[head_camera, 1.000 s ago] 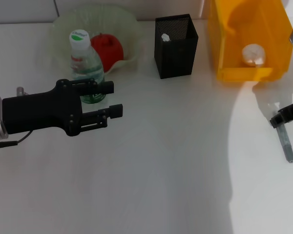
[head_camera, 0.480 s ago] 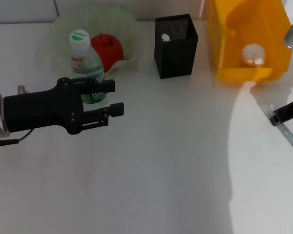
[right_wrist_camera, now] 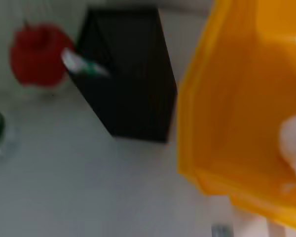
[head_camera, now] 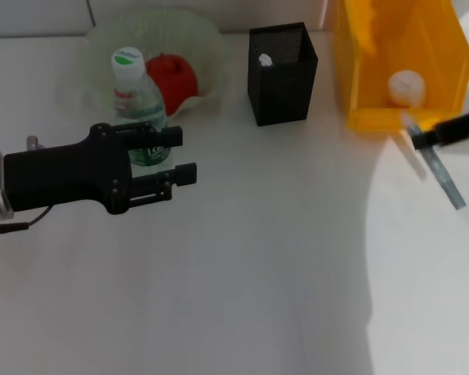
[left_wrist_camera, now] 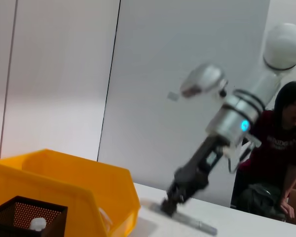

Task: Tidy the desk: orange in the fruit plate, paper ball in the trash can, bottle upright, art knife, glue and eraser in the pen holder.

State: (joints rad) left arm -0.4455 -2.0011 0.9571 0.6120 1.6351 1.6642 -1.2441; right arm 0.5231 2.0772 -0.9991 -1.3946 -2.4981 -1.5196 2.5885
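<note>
Over the tabletop's far right edge, just in front of the trash can [head_camera: 399,62], your right gripper [head_camera: 424,137] is clamped on the art knife [head_camera: 442,173], so carry it to the pen holder [head_camera: 281,74] and release; left gripper [head_camera: 174,158] idles apart by the upright bottle [head_camera: 137,105].

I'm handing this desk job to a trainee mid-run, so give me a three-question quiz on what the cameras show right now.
1. True or false: the bottle is lying on its side.
2. What is the right tool holding?
A. eraser
B. art knife
C. glue
3. Fill in: the paper ball sits inside the yellow ____.

Key
1. False. It stands upright by the fruit plate, behind the left tool.
2. B. The knife hangs clear of the desk, in front of the bin.
3. Bin.
</note>
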